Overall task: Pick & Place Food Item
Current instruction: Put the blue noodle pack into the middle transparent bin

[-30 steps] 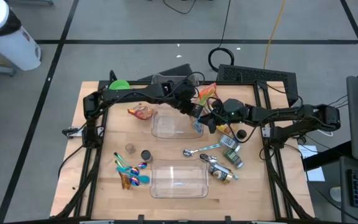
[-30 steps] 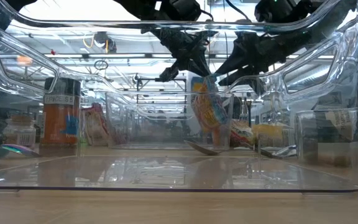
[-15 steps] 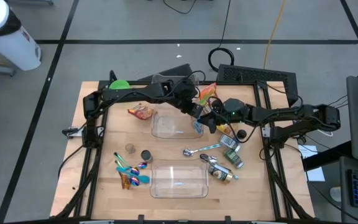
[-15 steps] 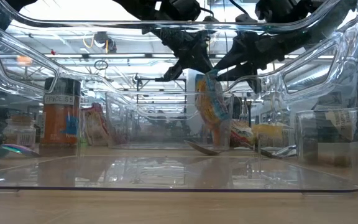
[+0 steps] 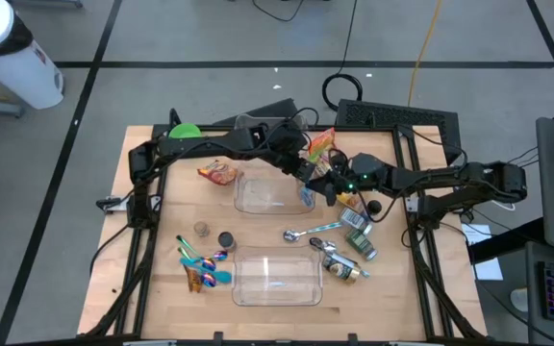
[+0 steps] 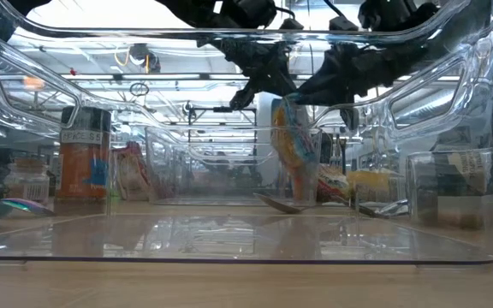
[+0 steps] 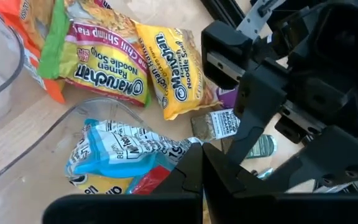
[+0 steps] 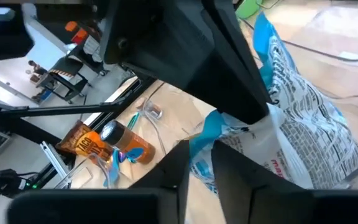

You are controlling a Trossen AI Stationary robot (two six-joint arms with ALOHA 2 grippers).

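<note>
Noodle packet hangs long-axis down between both grippers: left gripper clamps it, right gripper pinches its edge, over the tray's right rim.

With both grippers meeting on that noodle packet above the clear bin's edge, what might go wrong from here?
1. The left gripper and right gripper both pinch the blue noodle packet at its top; opposing pulls may tear it.
2. The packet hangs at the far clear bin's right rim, so a release here may drop it outside.
3. The arms are crowded close above the yellow noodle packets; a collision seems possible.
</note>
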